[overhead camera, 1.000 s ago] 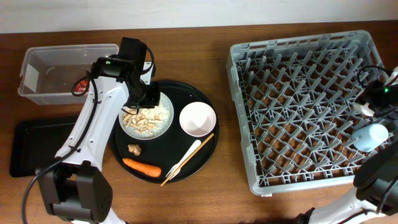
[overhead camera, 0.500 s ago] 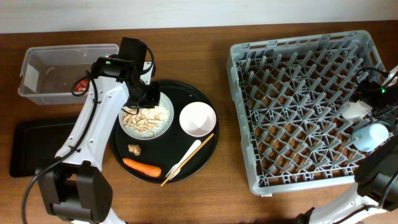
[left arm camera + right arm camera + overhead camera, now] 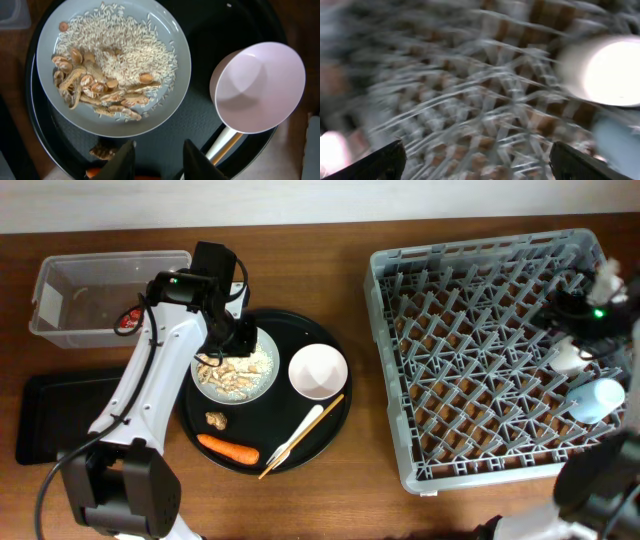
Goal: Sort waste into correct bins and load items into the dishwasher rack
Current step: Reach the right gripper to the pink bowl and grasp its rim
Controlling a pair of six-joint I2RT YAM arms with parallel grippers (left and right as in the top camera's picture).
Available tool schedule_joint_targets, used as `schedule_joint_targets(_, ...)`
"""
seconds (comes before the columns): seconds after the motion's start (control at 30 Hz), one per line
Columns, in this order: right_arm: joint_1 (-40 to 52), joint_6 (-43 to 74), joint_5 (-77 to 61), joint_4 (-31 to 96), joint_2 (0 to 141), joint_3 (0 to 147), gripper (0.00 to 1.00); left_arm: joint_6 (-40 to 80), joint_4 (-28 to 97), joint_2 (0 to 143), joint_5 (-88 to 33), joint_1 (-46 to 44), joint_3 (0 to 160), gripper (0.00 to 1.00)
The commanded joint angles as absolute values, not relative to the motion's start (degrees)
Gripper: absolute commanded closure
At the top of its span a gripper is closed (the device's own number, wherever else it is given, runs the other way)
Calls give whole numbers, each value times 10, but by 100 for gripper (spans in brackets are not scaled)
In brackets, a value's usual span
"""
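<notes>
The left pincer (image 3: 160, 150) is apart at the edge of the plate (image 3: 172, 30) of rice (image 3: 125, 50), with the pink bowl (image 3: 257, 87) just beside. The right pincer (image 3: 477, 152) is wide apart over the rack (image 3: 480, 360), near its right edge, by the cream cup (image 3: 567, 358) and blue cup (image 3: 598, 398).

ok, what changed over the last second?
The right gripper pulled back slightly toward the far side of the dishwasher rack, jaws open, leaving the small cream cup in it beside the light blue cup. The left gripper, plate, bowl and carrot are unchanged.
</notes>
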State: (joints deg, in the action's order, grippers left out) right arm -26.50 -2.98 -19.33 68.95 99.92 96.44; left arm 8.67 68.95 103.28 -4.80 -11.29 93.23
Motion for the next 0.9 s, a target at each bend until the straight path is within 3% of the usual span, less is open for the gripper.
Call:
schedule_joint_targets(0.0,-139,-58,-225,705,928,977,6,88,702,1033,-39,-109,936,65)
schedule_joint_targets(0.17,27,-56,-216,710,930,977,7,101,721,1033,-19,-78,936,63)
schedule_joint_targets(0.33,179,2,-100,710,981,977,14,126,736,1033,-21,-13,936,62)
schedule_joint_targets(0.5,239,61,-98,698,1049,977,30,126,748,1033,-21,22,936,60)
schedule_joint_targets(0.87,289,117,-83,637,1175,977,33,126,751,1033,-21,25,936,60)
